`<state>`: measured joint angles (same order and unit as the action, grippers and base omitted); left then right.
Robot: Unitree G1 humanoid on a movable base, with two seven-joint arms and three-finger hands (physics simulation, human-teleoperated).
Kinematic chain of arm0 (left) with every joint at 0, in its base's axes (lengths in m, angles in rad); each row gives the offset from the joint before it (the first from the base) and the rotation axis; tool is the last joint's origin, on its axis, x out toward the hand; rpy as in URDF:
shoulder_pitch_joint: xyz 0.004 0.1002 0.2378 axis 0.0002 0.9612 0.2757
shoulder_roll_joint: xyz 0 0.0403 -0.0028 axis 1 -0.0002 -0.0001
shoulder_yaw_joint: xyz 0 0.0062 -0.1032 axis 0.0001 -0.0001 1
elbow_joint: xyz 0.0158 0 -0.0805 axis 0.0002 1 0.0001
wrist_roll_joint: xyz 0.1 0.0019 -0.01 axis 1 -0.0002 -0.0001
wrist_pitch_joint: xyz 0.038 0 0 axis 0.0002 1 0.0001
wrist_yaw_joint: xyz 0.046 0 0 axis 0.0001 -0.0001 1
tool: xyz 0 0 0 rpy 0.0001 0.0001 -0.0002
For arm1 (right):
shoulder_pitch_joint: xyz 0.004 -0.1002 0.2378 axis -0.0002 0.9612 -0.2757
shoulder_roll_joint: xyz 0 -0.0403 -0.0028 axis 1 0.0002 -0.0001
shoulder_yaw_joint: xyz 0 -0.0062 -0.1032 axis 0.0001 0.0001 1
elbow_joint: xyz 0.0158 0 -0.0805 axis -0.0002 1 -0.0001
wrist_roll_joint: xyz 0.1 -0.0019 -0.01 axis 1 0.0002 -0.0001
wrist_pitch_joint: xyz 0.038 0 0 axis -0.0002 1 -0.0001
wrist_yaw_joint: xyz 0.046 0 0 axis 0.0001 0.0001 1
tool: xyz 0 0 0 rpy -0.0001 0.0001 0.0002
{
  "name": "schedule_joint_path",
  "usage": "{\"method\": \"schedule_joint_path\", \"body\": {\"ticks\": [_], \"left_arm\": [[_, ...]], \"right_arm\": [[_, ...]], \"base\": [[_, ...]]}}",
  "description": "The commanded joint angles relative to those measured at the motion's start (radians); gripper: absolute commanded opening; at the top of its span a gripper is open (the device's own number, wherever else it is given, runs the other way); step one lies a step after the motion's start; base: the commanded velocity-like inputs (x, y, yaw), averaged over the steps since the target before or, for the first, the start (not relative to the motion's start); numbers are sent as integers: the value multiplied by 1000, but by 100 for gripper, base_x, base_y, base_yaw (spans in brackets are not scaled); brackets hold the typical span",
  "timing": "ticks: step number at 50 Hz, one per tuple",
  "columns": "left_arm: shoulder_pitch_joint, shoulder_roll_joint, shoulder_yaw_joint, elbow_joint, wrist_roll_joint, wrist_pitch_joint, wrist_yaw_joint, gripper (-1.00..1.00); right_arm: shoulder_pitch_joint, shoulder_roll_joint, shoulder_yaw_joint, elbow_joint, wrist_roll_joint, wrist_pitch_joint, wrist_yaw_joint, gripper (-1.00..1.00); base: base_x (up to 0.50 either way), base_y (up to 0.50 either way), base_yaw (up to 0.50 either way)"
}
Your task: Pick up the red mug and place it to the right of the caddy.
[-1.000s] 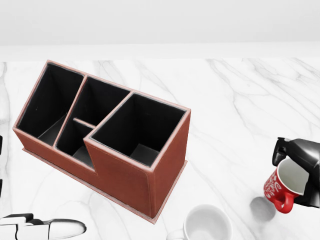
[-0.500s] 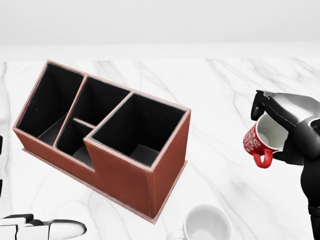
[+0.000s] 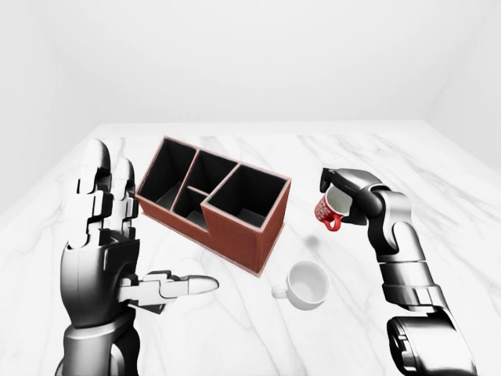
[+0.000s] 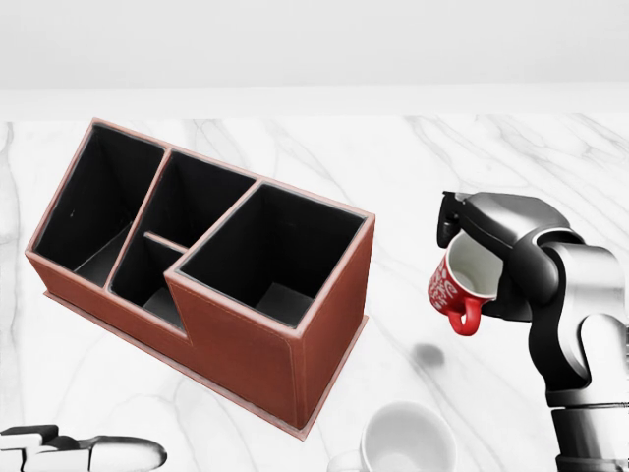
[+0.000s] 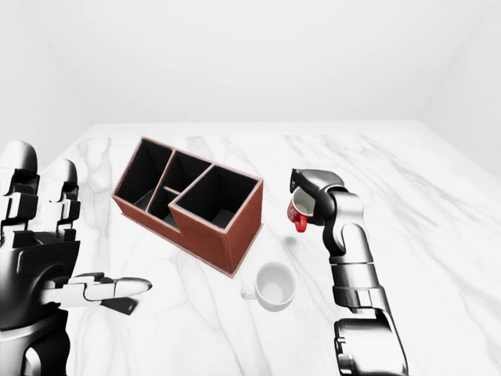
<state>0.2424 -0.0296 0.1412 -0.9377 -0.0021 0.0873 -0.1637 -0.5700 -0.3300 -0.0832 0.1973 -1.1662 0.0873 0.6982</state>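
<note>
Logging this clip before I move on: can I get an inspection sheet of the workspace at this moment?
Surface: white marble table, lit evenly.
Job's things: red mug held in the air, tilted, handle hanging down, its shadow on the table below; it is to the right of the brown caddy in the head view. The caddy's compartments look empty.
Clutter: one white mug upright on the table, below the caddy's right end in the left-eye view.
Hands: right hand closed on the red mug; left hand raised, fingers spread, holding nothing.
Cables: nothing seen.
Surroundings: plain white walls.
</note>
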Motion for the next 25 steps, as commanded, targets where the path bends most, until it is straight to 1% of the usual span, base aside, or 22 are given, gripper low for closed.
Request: {"method": "schedule_joint_path", "body": {"ticks": [1,10,17,21,25], "left_arm": [[3,-2,-2,-10,2,0,-1,100],[4,-3,3,-6,-3,0,-2,100],[2,-2,2,-7,-1,0,-1,100],[1,-2,4,-5,-3,0,0,100],[3,-3,12,-18,-9,0,-3,100]], "right_arm": [[8,45,33,39,-18,0,0,-100],[7,56,45,149,-11,0,0,-100],[6,53,49,161,-5,0,0,-100],[18,63,56,136,-14,0,0,-100],[7,70,58,156,-15,0,0,-100]], "base": [[0,0,0],[0,0,0],[0,0,0],[0,0,0],[0,0,0]]}}
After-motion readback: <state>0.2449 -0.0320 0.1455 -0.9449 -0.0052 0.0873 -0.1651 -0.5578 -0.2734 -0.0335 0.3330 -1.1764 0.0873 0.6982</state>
